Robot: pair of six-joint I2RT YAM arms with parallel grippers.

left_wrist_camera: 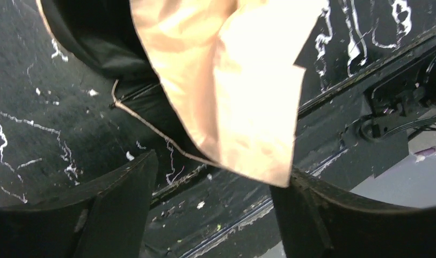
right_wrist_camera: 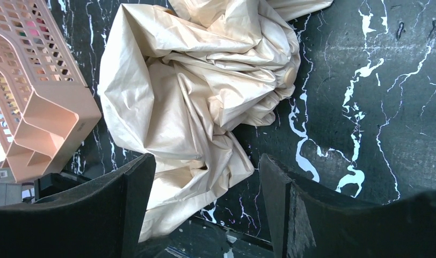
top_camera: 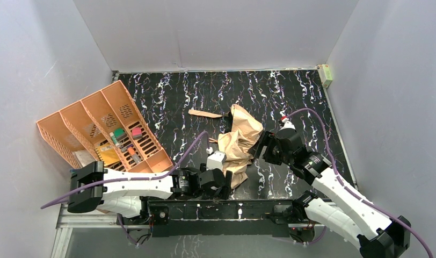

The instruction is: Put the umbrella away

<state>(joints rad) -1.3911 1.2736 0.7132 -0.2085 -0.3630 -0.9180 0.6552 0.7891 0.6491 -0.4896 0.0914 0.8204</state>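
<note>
The umbrella (top_camera: 240, 137) lies folded but loose and crumpled in the middle of the black marbled table, tan side out, with its tan strap (top_camera: 205, 114) trailing to the left. My left gripper (top_camera: 229, 181) is at its near end and is open. In the left wrist view a tan canopy flap (left_wrist_camera: 232, 91) with black lining (left_wrist_camera: 97, 43) hangs just above the left gripper (left_wrist_camera: 213, 215), its corner touching one finger (left_wrist_camera: 323, 215). My right gripper (top_camera: 261, 146) is open at the umbrella's right side. In the right wrist view the canopy (right_wrist_camera: 194, 91) spreads ahead of and partly between the fingers (right_wrist_camera: 97, 209).
An orange plastic organizer (top_camera: 97, 134) with several compartments and small items stands tilted at the left, also seen in the right wrist view (right_wrist_camera: 38, 107). The table's near edge rail (left_wrist_camera: 334, 107) runs right by the left gripper. A small box (top_camera: 325, 75) sits at the far right corner.
</note>
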